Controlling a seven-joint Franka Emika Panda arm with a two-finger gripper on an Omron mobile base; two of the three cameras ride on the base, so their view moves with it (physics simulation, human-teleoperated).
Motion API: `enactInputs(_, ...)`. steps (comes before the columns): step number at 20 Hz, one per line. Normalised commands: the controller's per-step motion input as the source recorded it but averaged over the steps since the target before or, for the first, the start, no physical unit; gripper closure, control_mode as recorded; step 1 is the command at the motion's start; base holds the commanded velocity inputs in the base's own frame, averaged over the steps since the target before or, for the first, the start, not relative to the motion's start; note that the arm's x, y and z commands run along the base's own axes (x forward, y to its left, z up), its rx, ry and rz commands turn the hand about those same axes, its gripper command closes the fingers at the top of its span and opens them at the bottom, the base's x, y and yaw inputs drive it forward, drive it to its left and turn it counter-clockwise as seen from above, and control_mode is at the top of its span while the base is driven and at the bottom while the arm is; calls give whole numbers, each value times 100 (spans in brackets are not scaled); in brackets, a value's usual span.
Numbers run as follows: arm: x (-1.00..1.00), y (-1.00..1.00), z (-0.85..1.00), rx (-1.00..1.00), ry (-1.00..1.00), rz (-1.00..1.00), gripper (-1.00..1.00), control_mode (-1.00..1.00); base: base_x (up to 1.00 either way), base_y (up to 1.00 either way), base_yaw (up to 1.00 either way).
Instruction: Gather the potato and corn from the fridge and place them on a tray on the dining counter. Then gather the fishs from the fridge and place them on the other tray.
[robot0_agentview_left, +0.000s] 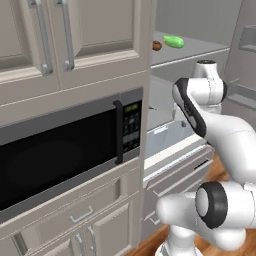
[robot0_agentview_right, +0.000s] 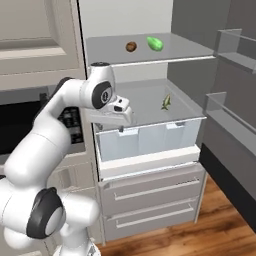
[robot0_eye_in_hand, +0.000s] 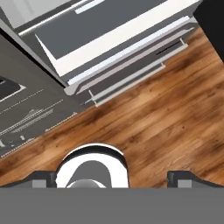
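1. In the left base view, the potato and the corn lay side by side on the upper shelf of the open fridge, the potato just left of the corn, apart from it.
2. A black-fronted microwave filled the near left, under pale cabinet doors with silver bar handles.
3. The white arm rose at the right, in front of the fridge's pale drawers.
4. In the right base view, the potato sat left of the corn on the same upper shelf, both toward its far side.
5. One shelf lower, a small olive-grey fish lay right of centre, above a clear crisper bin.
6. The gripper hung at the left front edge of that lower shelf, well apart from the fish and below the potato; I could not tell the spread of the jaws from this side.
7. The fridge door bins stood open at the right, over the wooden floor.
8. In the hand view, the two dark fingertips stood far apart near the bottom corners, so the jaws were wide open with nothing between them.
9. Beyond them lay the wooden floor and the fridge's lower drawers.
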Motion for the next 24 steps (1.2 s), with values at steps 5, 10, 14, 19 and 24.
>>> enactInputs(5,0,0,0,0,0,0,-100,100,3,-60,33)
enactInputs(10,0,0,0,0,0,0,-100,100,2,-74,36)
enactInputs(14,0,0,0,0,0,0,-100,100,5,-63,39)
enactInputs(19,0,0,0,0,0,0,-100,100,11,-37,29)
enactInputs(24,0,0,0,0,0,0,-100,100,70,-28,23)
